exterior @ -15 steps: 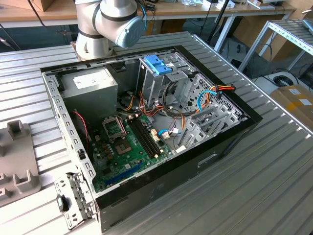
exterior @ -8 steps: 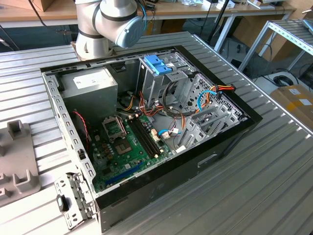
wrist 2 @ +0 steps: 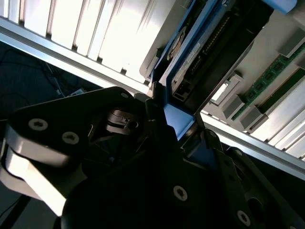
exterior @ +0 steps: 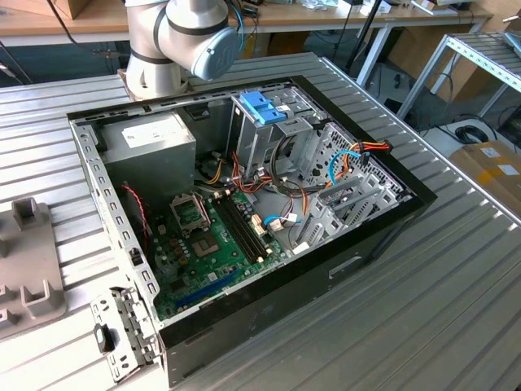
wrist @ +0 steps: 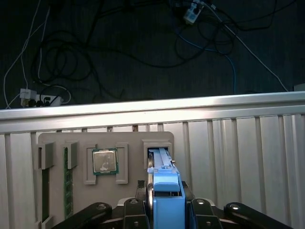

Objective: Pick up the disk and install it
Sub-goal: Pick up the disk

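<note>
The disk (wrist: 160,157) stands on edge in a slot of a beige holder tray (wrist: 128,138), black and silver with its blue plastic carrier (wrist: 166,200) toward me. My gripper (wrist: 166,206) is shut on that blue carrier, one black finger (wrist: 136,210) on each side. In the second wrist view the disk (wrist 2: 209,43) runs away from the gripper (wrist 2: 175,125), with the blue carrier (wrist 2: 177,119) pinched between the fingers. The open computer case (exterior: 391,216) lies on the slatted table in the exterior view, with the arm's base (exterior: 175,41) behind it.
The tray also holds a processor (wrist: 105,161) and memory sticks (wrist: 68,183). Beyond the table edge (wrist: 152,112) lie floor cables. Inside the case are a grey power-supply box (exterior: 151,142), a blue bracket on the metal cage (exterior: 262,106), the motherboard (exterior: 212,244) and loose wires.
</note>
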Robot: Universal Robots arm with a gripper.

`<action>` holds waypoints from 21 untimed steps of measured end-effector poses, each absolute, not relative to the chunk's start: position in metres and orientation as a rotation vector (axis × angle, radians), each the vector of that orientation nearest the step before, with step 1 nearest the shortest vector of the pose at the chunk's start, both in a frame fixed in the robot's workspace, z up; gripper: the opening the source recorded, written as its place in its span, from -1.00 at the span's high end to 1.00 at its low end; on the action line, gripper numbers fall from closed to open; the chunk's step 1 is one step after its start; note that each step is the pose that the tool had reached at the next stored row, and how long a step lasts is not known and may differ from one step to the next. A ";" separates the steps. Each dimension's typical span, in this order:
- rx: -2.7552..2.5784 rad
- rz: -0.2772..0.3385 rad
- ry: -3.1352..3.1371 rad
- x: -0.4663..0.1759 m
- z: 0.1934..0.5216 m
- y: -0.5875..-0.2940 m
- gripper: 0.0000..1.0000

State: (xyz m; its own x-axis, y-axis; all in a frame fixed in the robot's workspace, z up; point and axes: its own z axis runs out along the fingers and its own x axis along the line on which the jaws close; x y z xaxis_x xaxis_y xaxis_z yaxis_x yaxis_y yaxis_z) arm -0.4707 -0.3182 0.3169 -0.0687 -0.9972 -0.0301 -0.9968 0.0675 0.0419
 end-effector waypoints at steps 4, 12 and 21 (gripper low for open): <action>2.142 -0.086 -2.292 -0.471 0.319 -0.317 0.26; 2.148 -0.103 -2.299 -0.471 0.326 -0.317 0.26; 2.151 -0.111 -2.302 -0.471 0.336 -0.317 0.26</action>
State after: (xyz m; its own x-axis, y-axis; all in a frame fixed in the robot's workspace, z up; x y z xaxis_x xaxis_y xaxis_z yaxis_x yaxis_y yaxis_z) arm -0.4707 -0.3166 0.3357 -0.0688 -0.9960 -0.0563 -0.9968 0.0664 0.0436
